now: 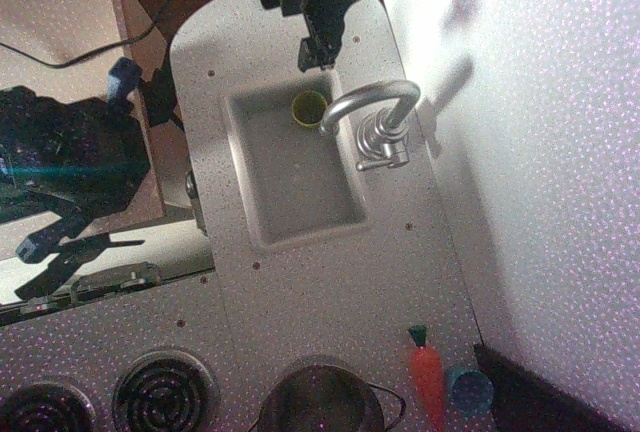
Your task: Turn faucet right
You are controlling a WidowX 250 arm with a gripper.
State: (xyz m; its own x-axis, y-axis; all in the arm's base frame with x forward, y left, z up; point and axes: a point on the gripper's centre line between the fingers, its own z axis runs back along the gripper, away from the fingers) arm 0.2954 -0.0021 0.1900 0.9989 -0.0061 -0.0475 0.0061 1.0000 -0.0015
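Along the bottom edge of the frame sit two stove burners (165,390), a metal pot (322,400), a toy carrot (428,377) and a small blue cup (470,390) at lower right, all on the grey surface (330,282). Above them, in the middle of the frame, is the sink (300,167), with a small yellow-green cup (309,108) lying in its upper end.

The faucet (375,117) stands on the right rim of the sink; its base and side lever are at centre right, and its curved spout arches up and to the left, ending just beside the cup, so its long axis runs roughly right to left across the sink's upper end.

Farthest off, at top centre, the dark hand (317,52) hangs just above the sink's upper rim. It holds nothing; whether its fingers are parted is hard to tell, since it is dark and small. The spout tip lies below and slightly right of the hand, near but apart, so the coming push probably starts there.
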